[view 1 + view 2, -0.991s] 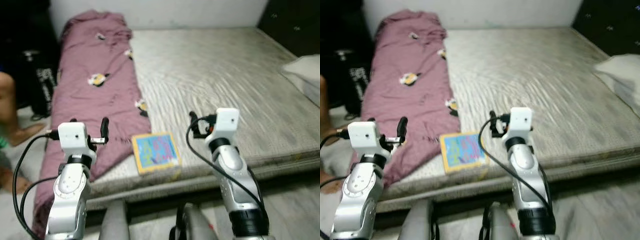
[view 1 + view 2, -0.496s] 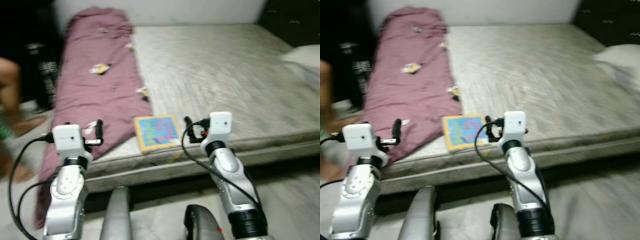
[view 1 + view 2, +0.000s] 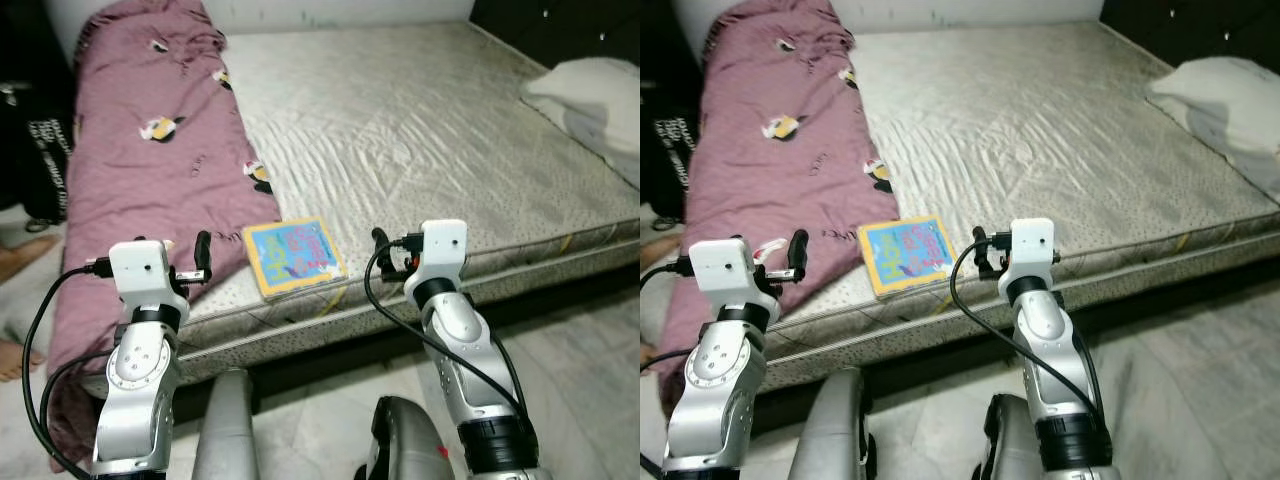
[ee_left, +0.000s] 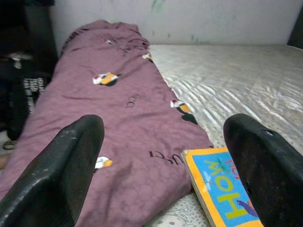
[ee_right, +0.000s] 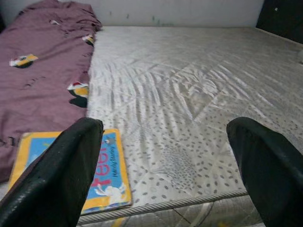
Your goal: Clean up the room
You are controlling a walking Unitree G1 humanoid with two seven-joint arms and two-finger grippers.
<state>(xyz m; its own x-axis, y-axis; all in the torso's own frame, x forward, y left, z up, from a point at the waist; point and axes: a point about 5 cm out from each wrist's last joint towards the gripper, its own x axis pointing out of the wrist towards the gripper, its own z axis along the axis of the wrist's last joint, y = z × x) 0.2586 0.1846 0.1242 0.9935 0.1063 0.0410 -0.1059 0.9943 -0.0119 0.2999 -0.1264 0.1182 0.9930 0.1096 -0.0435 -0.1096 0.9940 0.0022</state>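
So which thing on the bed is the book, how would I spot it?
Find the big grey mattress, then its near edge beside the purple blanket. The book lies flat there, a yellow-bordered square with a bright blue cover, the only small colourful thing on the bed.

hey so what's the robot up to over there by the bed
The robot stands at the edge of the bed, both arms raised with nothing in them. The left gripper and right gripper are open, on either side of a colourful book lying near the mattress edge. A purple blanket lies along the robot's left side, a pillow at far right.
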